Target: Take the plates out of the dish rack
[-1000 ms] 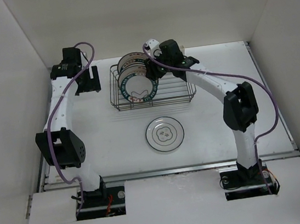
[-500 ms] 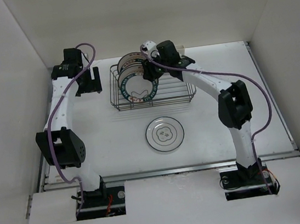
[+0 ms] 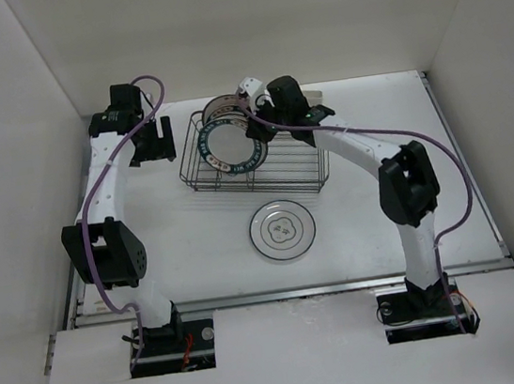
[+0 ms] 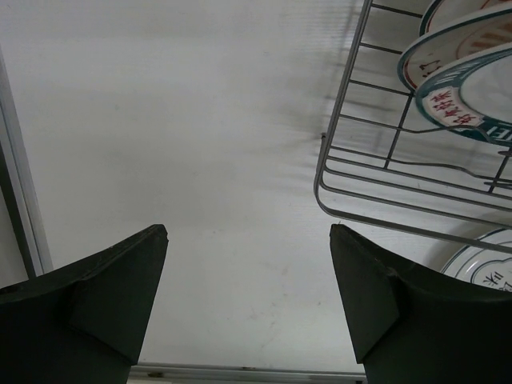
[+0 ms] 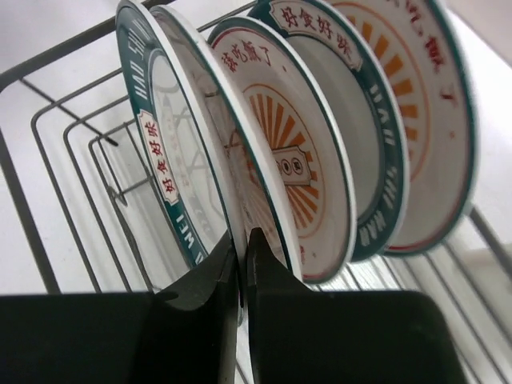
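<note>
Now we are pinching the rim of the front plate [image 5: 172,160] in our closed right gripper [image 5: 242,248], upright at eleven o'clock in the dish rack [image 3: 265,177]; our left gripper [image 4: 248,240] is hanging open, farther off at nine.

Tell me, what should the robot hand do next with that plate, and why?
Probably lift it slowly straight up. The right gripper is shut on the rim of the front plate, which stands in the dish rack with the sunburst plate close behind.
</note>
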{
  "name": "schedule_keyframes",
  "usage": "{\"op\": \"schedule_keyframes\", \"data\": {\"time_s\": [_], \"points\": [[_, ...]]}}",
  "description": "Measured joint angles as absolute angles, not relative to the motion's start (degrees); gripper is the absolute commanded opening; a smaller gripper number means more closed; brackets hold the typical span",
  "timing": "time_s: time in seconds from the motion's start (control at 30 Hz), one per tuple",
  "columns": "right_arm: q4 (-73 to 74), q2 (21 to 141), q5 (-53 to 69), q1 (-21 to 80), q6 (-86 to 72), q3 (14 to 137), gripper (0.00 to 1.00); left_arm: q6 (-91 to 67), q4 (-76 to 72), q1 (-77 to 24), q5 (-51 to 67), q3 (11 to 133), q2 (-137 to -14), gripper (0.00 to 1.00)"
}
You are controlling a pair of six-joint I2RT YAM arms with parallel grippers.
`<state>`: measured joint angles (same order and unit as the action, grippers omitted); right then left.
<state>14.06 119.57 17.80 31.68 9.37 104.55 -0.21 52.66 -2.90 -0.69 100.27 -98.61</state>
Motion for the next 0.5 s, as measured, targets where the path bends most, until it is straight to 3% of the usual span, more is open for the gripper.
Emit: {"op": "schedule_keyframes", "data": {"time_s": [0.3, 0.5], "points": [[14.13, 104.18, 10.35, 31.18, 12.01, 101.73, 0.00, 0.08, 52.51, -2.90, 2.31, 99.83, -98.61, 0.80], [14.46, 93.32, 15.07, 30.65, 8.58, 98.21, 0.00, 0.78, 53.43, -3.25, 4.62, 104.55, -105.10, 0.79]]}}
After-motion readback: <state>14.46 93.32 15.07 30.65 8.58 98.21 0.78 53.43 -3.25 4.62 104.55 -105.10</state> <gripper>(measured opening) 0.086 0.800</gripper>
